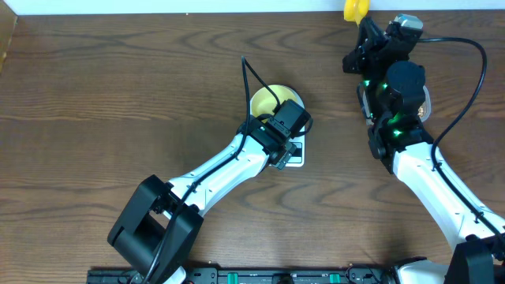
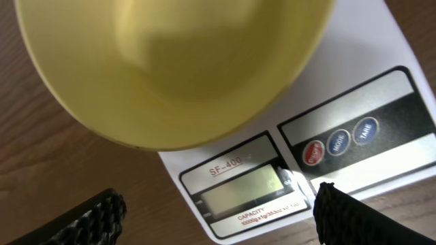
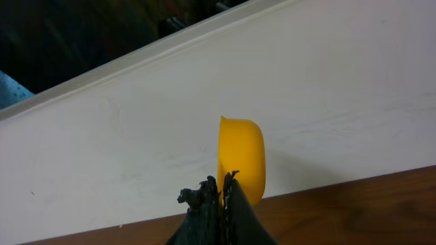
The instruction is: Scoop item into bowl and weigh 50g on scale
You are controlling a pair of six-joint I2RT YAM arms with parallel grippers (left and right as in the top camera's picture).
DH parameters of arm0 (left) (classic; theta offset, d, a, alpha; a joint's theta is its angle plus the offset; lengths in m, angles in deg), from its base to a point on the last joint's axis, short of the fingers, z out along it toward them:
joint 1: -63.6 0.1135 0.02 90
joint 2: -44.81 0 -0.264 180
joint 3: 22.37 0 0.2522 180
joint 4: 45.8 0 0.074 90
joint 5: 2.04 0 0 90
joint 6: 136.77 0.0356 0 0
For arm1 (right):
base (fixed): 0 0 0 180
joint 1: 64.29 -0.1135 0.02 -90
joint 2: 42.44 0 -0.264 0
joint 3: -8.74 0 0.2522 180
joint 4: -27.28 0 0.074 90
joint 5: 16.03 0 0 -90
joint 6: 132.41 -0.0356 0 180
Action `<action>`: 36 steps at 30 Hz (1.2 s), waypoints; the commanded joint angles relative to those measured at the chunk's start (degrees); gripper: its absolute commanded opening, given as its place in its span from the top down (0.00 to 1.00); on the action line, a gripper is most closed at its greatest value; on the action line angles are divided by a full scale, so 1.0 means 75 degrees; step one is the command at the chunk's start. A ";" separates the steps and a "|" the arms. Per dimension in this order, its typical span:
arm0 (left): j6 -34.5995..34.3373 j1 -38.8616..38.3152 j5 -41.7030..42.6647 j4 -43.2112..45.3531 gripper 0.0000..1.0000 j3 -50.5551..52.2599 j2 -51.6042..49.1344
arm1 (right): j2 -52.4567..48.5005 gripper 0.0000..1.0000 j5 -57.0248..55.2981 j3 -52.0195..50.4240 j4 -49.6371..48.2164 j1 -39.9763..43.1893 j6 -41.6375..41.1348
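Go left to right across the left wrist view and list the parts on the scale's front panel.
On the scale: display → red button → blue button → second blue button.

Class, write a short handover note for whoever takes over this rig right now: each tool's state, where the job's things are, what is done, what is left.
Left tool: open, empty, hovering over the scale by its display.
Right tool: shut on the yellow scoop, raised at the table's far edge.
Bowl: on the scale's platform; no beans visible in it.
Done: bowl placed, scoop in hand.
Left: scoop beans into the bowl until the target weight shows. The display is unreadable here.
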 commanded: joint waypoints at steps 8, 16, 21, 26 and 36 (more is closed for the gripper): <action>-0.0152 -0.0012 -0.0373 0.0125 0.10 0.0041 -0.0073 | -0.0020 0.99 0.0023 0.0143 0.0035 0.0023 -0.0044; -0.0152 -0.0020 -0.0743 0.0181 0.10 0.0041 -0.0236 | -0.0020 0.99 0.0023 0.0143 0.0064 0.0023 -0.0044; 0.0023 -0.0251 -0.0968 0.0216 0.10 0.0041 -0.0300 | -0.0020 0.99 0.0023 0.0143 0.0093 0.0023 -0.0044; 0.0137 -0.0542 -0.1227 0.0239 0.10 0.0041 -0.0303 | -0.0020 0.99 0.0020 0.0140 0.0125 0.0023 -0.0044; 0.0137 -0.0557 -0.1230 0.0248 0.10 0.0041 -0.0376 | -0.0020 0.99 0.0020 0.0140 0.0119 0.0026 -0.0044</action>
